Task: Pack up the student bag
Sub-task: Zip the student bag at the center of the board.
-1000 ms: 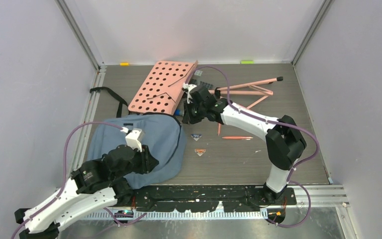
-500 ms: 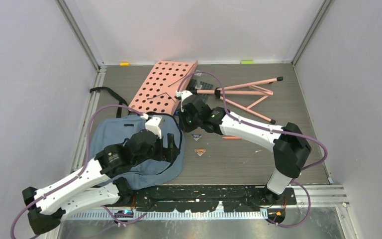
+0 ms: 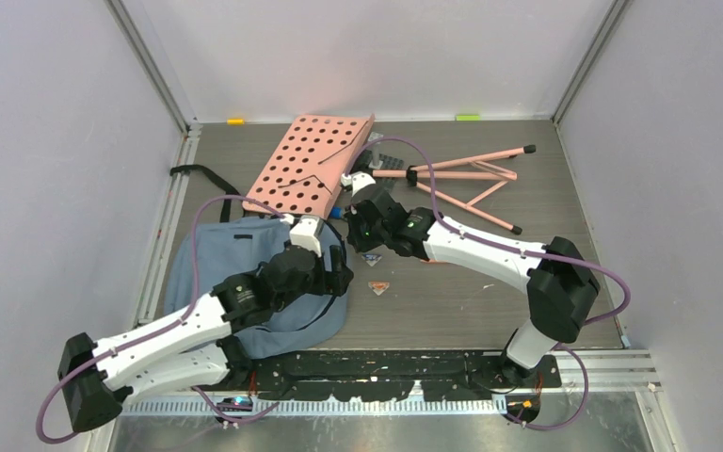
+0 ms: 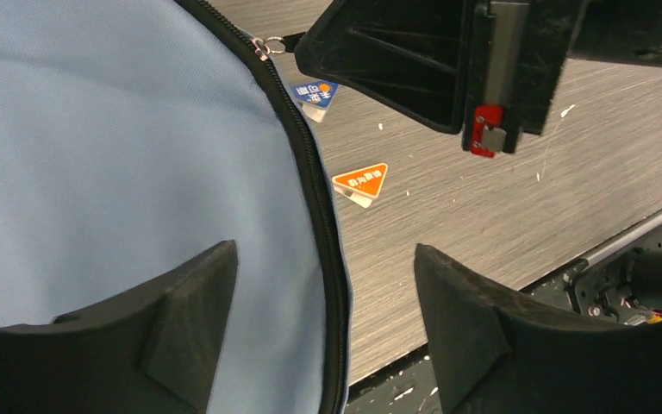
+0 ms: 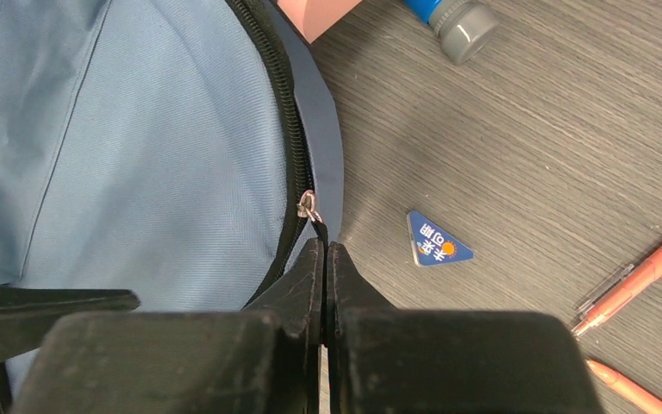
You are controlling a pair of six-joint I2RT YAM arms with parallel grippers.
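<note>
The student bag point(image 3: 216, 273) is a blue-grey backpack lying flat at the left of the table, with a black zipper along its right edge. It fills the left of the left wrist view point(image 4: 121, 155) and of the right wrist view point(image 5: 138, 147). My right gripper point(image 5: 321, 244) is shut on the black tab of the zipper pull point(image 5: 309, 207) at the bag's right edge point(image 3: 353, 234). My left gripper point(image 4: 323, 319) is open, its fingers either side of the zipper edge point(image 3: 339, 278), close in front of the right gripper.
A pink perforated board point(image 3: 311, 165) lies behind the bag, and a pink folding stand point(image 3: 471, 174) at the back right. A blue triangle point(image 5: 437, 241), an orange triangle point(image 4: 362, 183), a blue marker point(image 5: 457, 19) and pink pens point(image 5: 646, 272) lie right of the bag.
My left arm has swung forward and right across the bag to its zipper edge. My right gripper has come down from the board's corner to the zipper pull.
</note>
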